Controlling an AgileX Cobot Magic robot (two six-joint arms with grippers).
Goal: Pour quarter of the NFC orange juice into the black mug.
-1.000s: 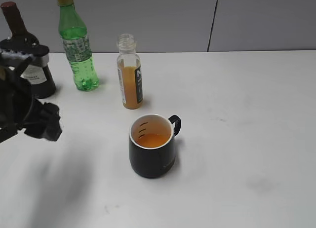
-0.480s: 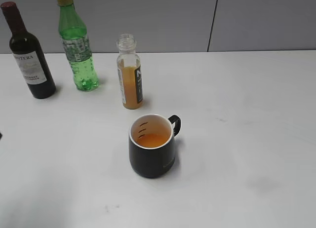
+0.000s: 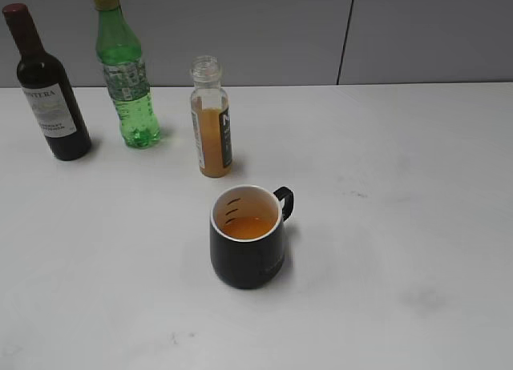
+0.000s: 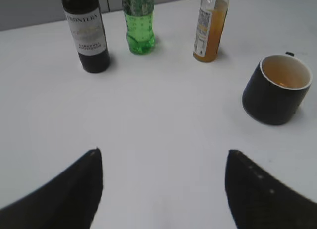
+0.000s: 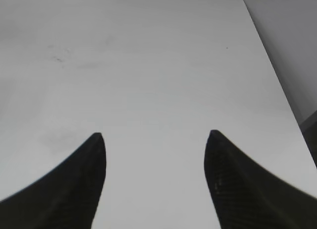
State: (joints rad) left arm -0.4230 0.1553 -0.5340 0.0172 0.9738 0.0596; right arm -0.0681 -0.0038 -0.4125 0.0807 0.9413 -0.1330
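Observation:
The NFC orange juice bottle stands upright and capless on the white table, partly full; it also shows in the left wrist view. The black mug stands in front of it with orange liquid inside, handle to the back right; it also shows in the left wrist view. My left gripper is open and empty over bare table, well back from both. My right gripper is open and empty over bare table. Neither gripper shows in the exterior view.
A dark wine bottle and a taller green bottle stand at the back left. The white table ends at a grey wall behind; its right edge shows in the right wrist view.
The left arm, in front of the wine bottle a second ago, has withdrawn out of the exterior view to the left. The bottles and the mug have not moved.

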